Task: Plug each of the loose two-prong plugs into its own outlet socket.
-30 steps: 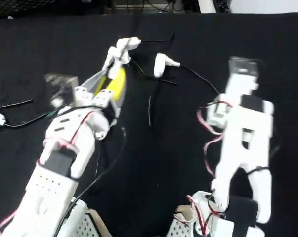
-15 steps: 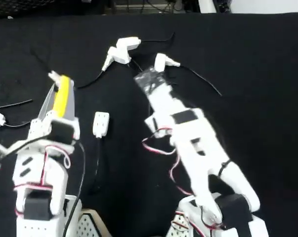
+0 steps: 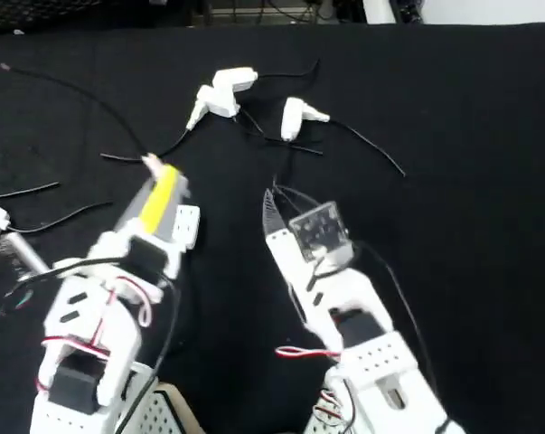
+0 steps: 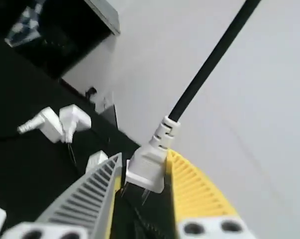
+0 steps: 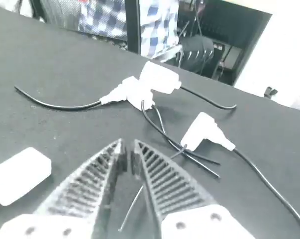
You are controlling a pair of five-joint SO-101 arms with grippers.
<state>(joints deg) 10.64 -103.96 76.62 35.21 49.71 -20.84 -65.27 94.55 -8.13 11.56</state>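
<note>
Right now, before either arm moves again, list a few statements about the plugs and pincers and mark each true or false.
1. The left pincer grips a white two-prong plug. True.
2. The right pincer holds a plug. False: nothing sits between its fingers; it hangs over the black table.
3. A white outlet block lies on the table right beside the left pincer. True.
4. The gripped plug is already seated in a socket. False: its prongs are bare, pointing down between the pincer's fingers.
</note>
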